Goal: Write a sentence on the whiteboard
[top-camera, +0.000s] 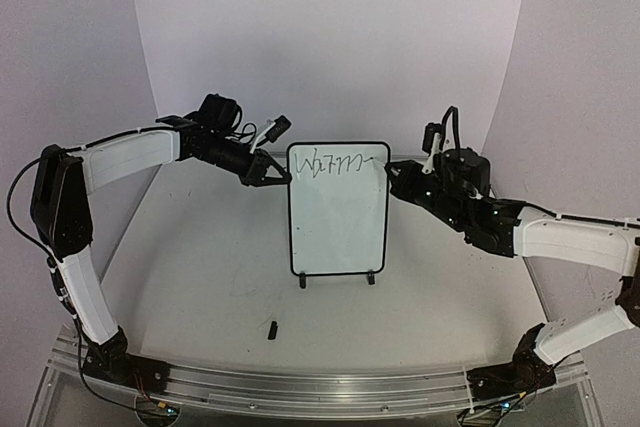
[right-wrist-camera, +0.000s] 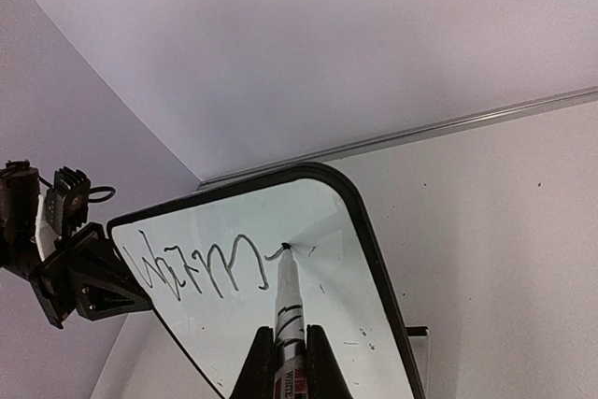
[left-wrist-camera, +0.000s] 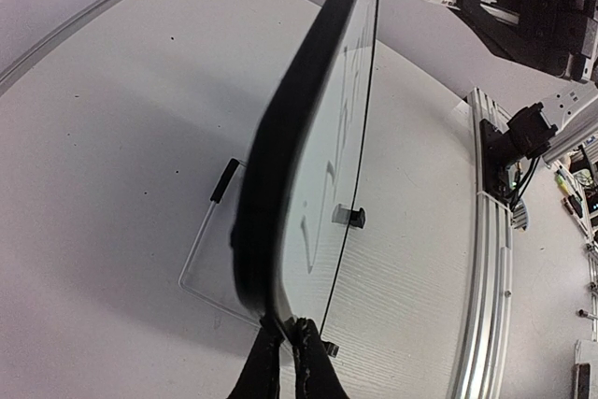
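The whiteboard stands upright on two little black feet in the middle of the table. One line of dark handwritten lettering, the start of the sentence, runs across its top. My left gripper is shut on the board's upper left edge; in the left wrist view the fingertips pinch the black frame. My right gripper is shut on a white marker. The marker's tip touches the board at the end of the lettering, near the top right corner.
A small black cap lies on the table in front of the board. An aluminium rail runs along the near edge by the arm bases. White backdrop walls close in the back and sides.
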You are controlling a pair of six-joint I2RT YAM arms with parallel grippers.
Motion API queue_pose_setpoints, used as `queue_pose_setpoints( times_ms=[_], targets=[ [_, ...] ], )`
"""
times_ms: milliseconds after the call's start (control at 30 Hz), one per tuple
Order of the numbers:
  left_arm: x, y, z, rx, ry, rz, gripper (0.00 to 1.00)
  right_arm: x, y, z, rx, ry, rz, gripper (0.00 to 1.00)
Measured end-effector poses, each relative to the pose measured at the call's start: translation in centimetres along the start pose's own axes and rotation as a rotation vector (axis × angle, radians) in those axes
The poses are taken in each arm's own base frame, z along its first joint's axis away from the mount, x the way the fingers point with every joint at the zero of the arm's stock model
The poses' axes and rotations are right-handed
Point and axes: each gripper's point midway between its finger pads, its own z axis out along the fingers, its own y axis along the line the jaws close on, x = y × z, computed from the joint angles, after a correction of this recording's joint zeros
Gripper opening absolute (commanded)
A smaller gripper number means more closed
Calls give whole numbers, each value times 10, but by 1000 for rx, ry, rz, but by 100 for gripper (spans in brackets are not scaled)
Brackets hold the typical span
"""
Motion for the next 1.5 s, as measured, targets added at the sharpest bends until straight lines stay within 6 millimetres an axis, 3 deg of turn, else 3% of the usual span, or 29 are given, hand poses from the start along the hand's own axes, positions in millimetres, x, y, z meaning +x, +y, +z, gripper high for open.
queue_pose_setpoints(
  times_ms=[767,1500],
  targets=[
    [0,0,0,0,0,0,0,-10,12,-3,-48,-16,-45,0],
    [0,0,0,0,0,0,0,3,2,3,-8,12,-45,0]
  ],
)
